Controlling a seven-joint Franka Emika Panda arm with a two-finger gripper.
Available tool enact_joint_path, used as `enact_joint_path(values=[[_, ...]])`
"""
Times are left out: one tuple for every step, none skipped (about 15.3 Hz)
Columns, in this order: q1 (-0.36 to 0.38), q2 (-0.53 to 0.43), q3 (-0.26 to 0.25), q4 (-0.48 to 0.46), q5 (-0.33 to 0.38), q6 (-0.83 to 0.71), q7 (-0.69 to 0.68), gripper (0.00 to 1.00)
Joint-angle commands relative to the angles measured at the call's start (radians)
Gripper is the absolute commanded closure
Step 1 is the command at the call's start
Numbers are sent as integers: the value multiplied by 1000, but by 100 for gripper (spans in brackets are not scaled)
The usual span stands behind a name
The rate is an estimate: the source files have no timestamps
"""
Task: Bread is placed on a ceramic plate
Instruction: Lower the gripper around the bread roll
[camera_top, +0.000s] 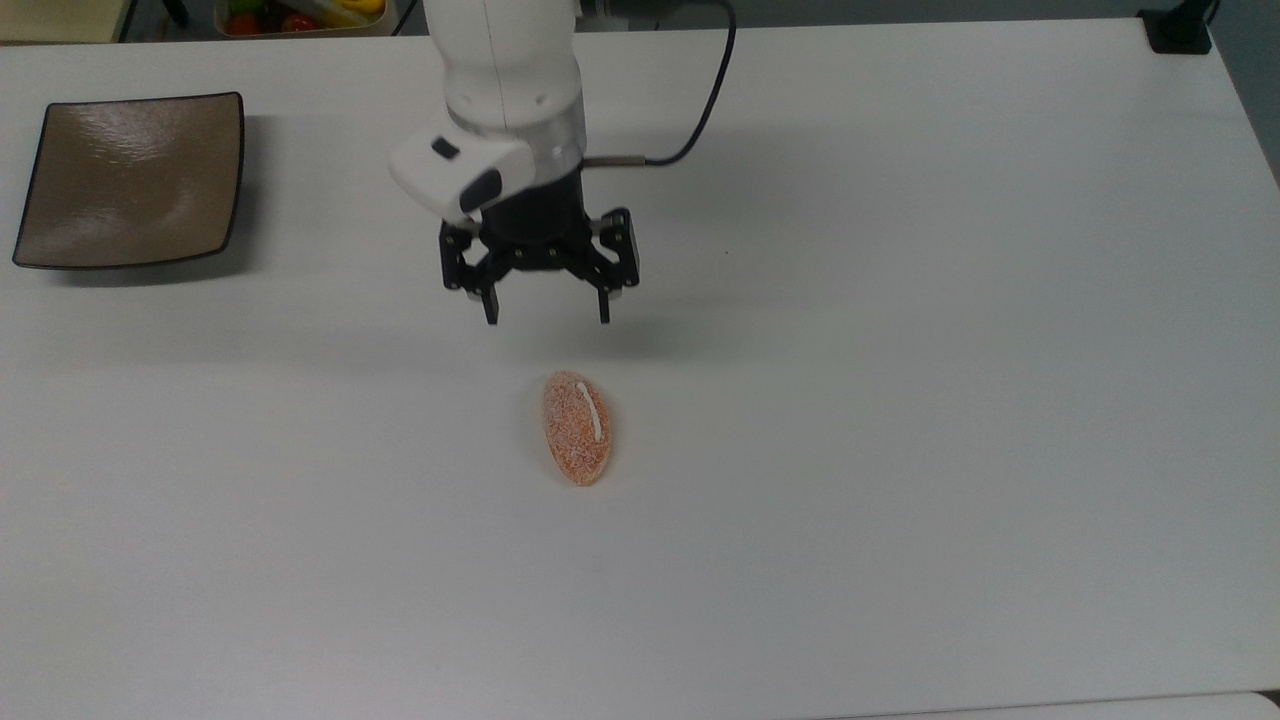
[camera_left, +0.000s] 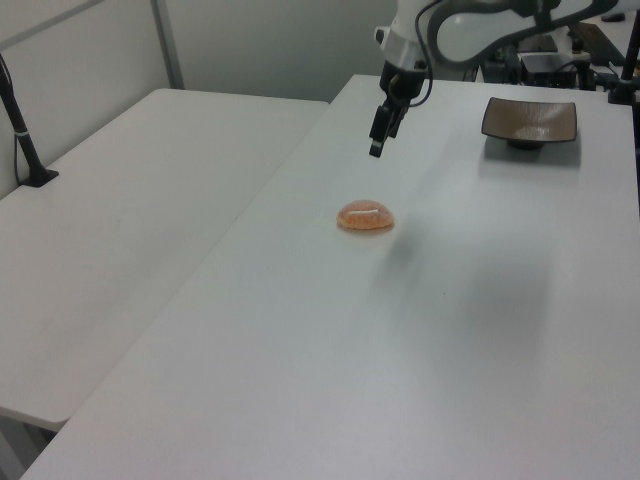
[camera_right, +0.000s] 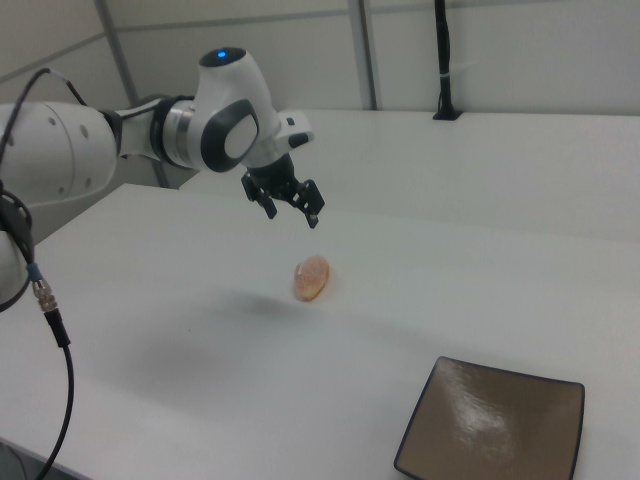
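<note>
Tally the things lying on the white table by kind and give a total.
Bread: 1
Ceramic plate: 1
Total: 2

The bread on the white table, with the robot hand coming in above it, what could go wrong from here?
1. The small oval orange-brown bread is domed and low, as the left view shows; fingers closing too high may slip off it.
2. The open black hand hangs short of the bread in the top view, so descending now could miss it.
3. The square taupe-brown ceramic plate sits far off at a table corner, a long carry where a weak grip may drop the bread.
</note>
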Motion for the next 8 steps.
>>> enact_joint_path(values=[[34, 100, -8, 59, -55, 38, -15, 0], [36, 112, -8, 65, -66, 41, -13, 0], [36, 126, -8, 70, -66, 43, -12, 0], [34, 137, -8, 82, -66, 43, -9, 0], [34, 153, -8, 88, -66, 43, -9, 0], [36, 172, -8, 99, -66, 44, -9, 0], [36, 187, -8, 111, -67, 44, -10, 0], [36, 201, -8, 114, -67, 44, -12, 0]])
